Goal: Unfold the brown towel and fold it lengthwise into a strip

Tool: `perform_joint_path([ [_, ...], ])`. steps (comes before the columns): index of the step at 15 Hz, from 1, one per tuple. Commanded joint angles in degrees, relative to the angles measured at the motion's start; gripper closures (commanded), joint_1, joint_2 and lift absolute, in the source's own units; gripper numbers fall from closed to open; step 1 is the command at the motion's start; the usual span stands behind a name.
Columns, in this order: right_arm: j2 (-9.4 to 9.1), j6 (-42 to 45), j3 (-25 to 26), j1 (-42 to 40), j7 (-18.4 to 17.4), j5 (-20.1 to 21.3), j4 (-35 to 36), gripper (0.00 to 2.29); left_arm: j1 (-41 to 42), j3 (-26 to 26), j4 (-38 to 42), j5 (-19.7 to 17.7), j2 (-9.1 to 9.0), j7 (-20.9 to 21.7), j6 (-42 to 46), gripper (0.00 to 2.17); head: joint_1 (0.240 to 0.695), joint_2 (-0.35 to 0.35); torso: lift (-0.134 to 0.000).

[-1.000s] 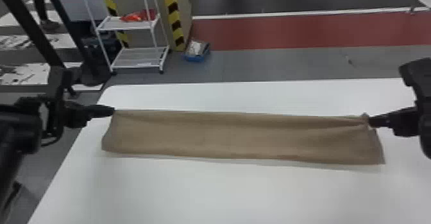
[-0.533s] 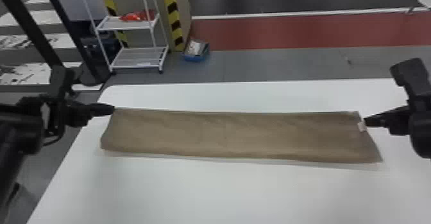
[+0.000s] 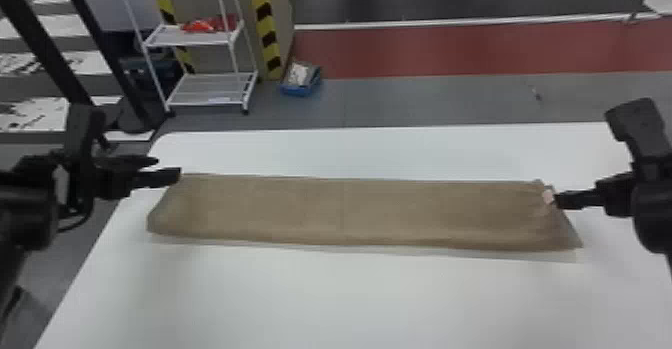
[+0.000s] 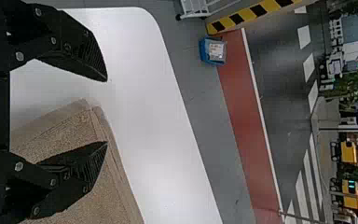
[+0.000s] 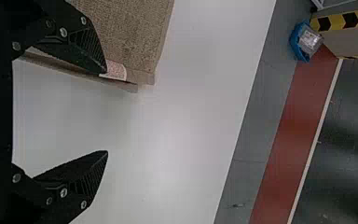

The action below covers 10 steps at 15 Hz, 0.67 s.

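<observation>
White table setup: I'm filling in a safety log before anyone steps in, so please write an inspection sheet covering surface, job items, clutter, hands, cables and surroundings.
Surface: white table, with the towel lying on it.
Job items: brown towel, in a long strip running left to right; pale label at its right end, which looks slightly rumpled.
Clutter: blue box on the floor beyond the table.
Left hand: open, at the towel's far left corner.
Right hand: open, at the towel's right end, one finger by the label.
Cables: black cable looping below the left arm.
Surroundings: white rack with a red item on its upper shelf.
</observation>
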<state>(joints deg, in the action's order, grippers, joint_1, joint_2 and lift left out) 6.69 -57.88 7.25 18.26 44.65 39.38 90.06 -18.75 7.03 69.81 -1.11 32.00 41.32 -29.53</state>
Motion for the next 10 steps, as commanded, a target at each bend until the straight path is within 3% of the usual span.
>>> perform_joint_path([
  [1, 0.25, -0.44, 0.92, -1.03, 0.0, -0.79, 2.22, 0.03, 2.93, 3.34, 3.22, -2.05, -0.01, 0.08, -1.2, 0.07, 0.695, 0.104, -0.125],
  [7, 0.25, -0.79, 3.03, -4.19, 0.27, -2.55, 6.18, 0.05, 8.03, 6.51, 8.59, -3.37, -0.71, -0.01, -4.71, 0.09, 0.695, 0.105, -0.125],
  [10, 0.25, -0.97, 5.84, -7.97, 0.62, -6.07, 11.63, 0.06, 14.18, 14.59, 13.33, -8.21, -2.47, -0.1, -4.36, 0.09, 0.695, 0.107, -0.125],
])
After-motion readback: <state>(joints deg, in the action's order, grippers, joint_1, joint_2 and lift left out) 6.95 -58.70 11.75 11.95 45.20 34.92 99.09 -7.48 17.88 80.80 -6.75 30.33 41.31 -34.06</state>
